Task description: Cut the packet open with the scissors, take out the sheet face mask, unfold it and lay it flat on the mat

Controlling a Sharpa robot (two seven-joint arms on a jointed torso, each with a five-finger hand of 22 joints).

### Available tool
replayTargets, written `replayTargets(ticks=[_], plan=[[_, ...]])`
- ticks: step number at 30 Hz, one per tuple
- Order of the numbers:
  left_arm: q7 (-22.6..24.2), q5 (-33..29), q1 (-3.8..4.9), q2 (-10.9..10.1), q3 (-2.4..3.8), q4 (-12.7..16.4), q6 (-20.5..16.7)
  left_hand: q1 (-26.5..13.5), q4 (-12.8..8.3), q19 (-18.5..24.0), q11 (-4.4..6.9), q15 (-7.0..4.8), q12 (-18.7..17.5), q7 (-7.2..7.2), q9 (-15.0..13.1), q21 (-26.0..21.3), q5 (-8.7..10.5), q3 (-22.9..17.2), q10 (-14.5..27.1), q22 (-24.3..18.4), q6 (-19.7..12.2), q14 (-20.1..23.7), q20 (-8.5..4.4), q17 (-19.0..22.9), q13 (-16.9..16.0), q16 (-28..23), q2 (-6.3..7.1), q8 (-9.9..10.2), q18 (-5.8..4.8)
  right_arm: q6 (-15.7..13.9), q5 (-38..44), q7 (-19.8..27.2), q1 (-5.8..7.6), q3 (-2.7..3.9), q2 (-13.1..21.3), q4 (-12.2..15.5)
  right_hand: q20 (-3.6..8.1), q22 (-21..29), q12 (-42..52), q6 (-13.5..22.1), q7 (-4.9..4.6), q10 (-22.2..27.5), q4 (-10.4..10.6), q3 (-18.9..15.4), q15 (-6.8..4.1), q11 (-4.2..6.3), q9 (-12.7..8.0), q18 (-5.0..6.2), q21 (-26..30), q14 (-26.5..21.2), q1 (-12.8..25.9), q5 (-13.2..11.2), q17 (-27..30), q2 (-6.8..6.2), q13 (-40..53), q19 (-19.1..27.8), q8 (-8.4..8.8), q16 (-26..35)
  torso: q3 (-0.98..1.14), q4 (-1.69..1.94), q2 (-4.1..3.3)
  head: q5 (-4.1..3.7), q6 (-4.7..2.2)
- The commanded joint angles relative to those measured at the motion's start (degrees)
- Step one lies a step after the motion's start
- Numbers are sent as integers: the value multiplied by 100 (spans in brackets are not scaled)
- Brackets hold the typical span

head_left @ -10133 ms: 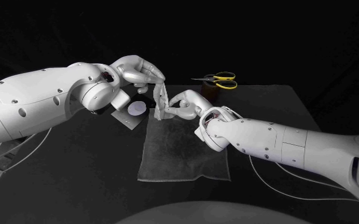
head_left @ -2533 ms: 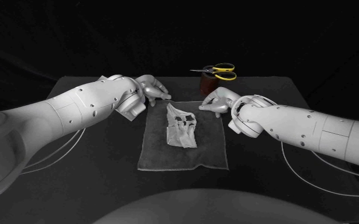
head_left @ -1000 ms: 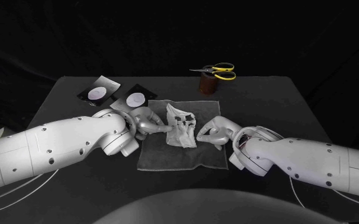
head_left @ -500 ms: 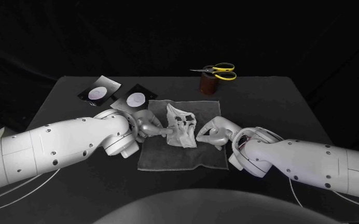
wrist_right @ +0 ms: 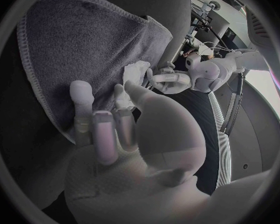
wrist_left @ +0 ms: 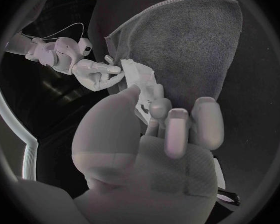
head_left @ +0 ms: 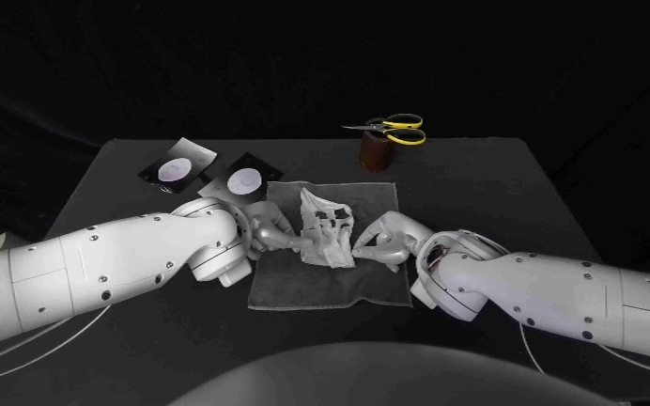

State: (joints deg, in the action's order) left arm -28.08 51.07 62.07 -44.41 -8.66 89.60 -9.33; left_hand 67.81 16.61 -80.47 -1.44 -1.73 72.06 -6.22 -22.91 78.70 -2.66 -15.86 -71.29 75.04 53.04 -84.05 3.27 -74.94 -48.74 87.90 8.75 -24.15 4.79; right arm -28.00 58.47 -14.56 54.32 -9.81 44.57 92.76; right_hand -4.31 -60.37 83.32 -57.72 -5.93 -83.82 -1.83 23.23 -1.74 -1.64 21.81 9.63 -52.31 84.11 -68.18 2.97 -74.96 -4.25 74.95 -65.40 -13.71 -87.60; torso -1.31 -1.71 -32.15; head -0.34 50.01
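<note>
Fingers (head_left: 284,236) of the left hand (head_left: 266,225) are at the left edge of the crumpled white sheet face mask (head_left: 325,223). The right hand (head_left: 383,240) pinches its right edge, probably to draw it open sideways. It sits mid-frame on the grey cloth mat (head_left: 332,288). Yellow-handled scissors (head_left: 393,128) on a brown stand (head_left: 376,155) and the dark cut packet pieces (head_left: 241,179) lie higher in the frame, well apart. Only the mask's own folds look like a hindrance.

The sheet mask (head_left: 325,227) is white, the mat (head_left: 332,284) grey, the bench (head_left: 515,199) black, the left robot hand (head_left: 271,230) and right robot hand (head_left: 382,240) silver on white arms (head_left: 109,265), the scissors (head_left: 395,130) yellow-handled, the holder (head_left: 376,155) brown, and the 2 packet pieces (head_left: 241,180) black, each with a pale round patch.
</note>
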Motion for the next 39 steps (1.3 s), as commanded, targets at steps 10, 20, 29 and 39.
replayTargets(ticks=[10, 20, 29, 39], plan=[[-89, 184, -1, 90, -87, -57, 330, 61, -9, -27, -40, -22, 16, -18, 26, 19, -15, 46, -8, 10, -48, -280, 27, -124, -28, 30, -25, 65, -91, 107, 118, -115, -28, 1, -68, -28, -28, -2, 0, 10, -74, -339, 0, -94, 11, -30, -38, -75, 6, 391, 135, -12, -889, -143, 748, -8, 64, -19, -8, 5, -3, -12, -1], [-144, 362, -1, 99, -101, -47, 590, 151, -18, -26, -43, -17, 8, -19, 40, 21, -15, 49, -3, 12, -16, -281, 34, -132, -27, 29, -34, 79, -90, 202, 178, -208, -37, 1, -84, -25, -37, -4, 7, -44, -62, -338, 23, -142, 14, -26, -40, -70, 14, 391, 186, -13, -894, -166, 759, 11, 47, -20, -9, -2, 0, -4, -1], [-175, 507, -1, 97, -104, -15, 774, 315, -29, -37, -5, -45, 77, 23, 70, 38, -16, 69, -101, 36, 161, -291, 20, -180, -242, 29, -33, 68, -94, 250, 229, -274, -51, 1, -101, -44, -37, -9, 10, -85, -48, -339, 29, -162, 9, -16, -37, -68, 12, 393, 199, -12, -903, -175, 764, 16, 29, -23, -5, 3, -1, -26, -1], [-169, 1227, -3, 296, -168, -81, 819, 500, -19, -42, 31, -71, 124, 71, 101, 48, -15, 93, -176, 50, 351, -308, 2, -260, -398, 33, -14, 30, -97, 266, 284, -320, -93, 1, -218, -137, -35, -17, 33, -107, -36, -348, 26, -160, 3, -7, -36, -67, 6, 398, 188, -11, -922, -164, 791, 15, 20, -30, -13, -5, -9, -18, -1]])
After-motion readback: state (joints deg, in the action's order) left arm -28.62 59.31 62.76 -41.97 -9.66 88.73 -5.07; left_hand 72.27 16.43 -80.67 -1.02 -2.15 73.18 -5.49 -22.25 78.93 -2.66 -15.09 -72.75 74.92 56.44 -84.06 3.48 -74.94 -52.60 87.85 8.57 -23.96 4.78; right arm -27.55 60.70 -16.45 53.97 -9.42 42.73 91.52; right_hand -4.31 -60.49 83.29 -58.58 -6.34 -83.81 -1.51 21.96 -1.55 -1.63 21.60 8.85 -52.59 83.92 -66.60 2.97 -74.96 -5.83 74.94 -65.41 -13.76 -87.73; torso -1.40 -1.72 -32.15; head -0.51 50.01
